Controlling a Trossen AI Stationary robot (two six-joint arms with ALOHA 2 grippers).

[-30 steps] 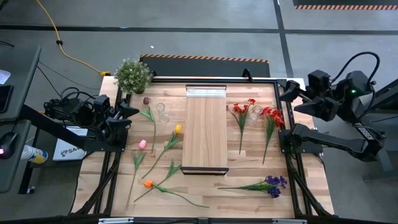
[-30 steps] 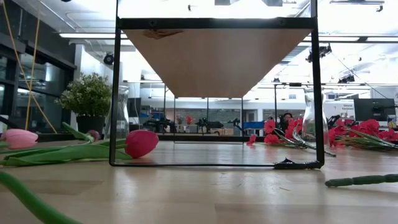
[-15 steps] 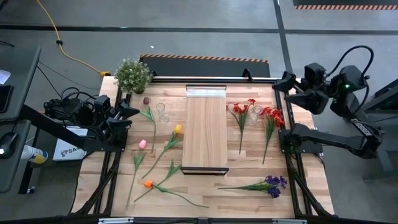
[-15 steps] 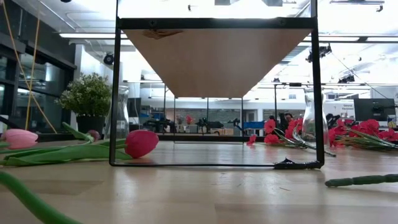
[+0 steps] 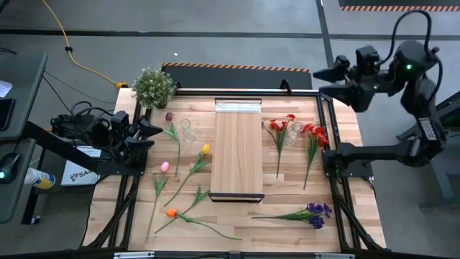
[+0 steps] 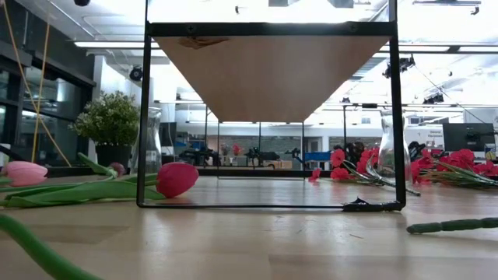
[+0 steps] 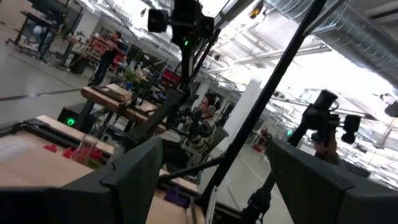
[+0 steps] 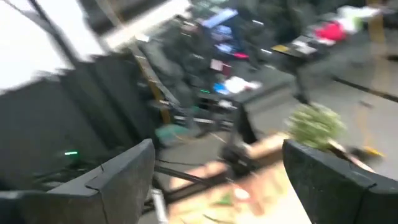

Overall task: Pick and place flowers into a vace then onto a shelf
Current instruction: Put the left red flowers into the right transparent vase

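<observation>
Flowers lie flat on the plank table either side of the shelf, a long light board raised on a dark frame. Left of it lie maroon, yellow, pink and orange stems and a glass vase. Right of it lie red flowers, a second glass vase and a purple stem. My left gripper is open at the table's left edge. My right gripper is open, high over the far right corner. Neither touches anything.
A bushy pale-green potted plant stands at the far left corner. A dark frame runs round the table's edges. In the low view the shelf's black frame fills the middle, with a pink tulip just behind its near left leg. Bare planks lie near the near edge.
My right arm has risen and swung toward the table's far edge, its gripper going from beside the table's right edge to high over the far right corner. The right wrist view is blurred by this motion. The flowers, vases and left arm have kept still.
</observation>
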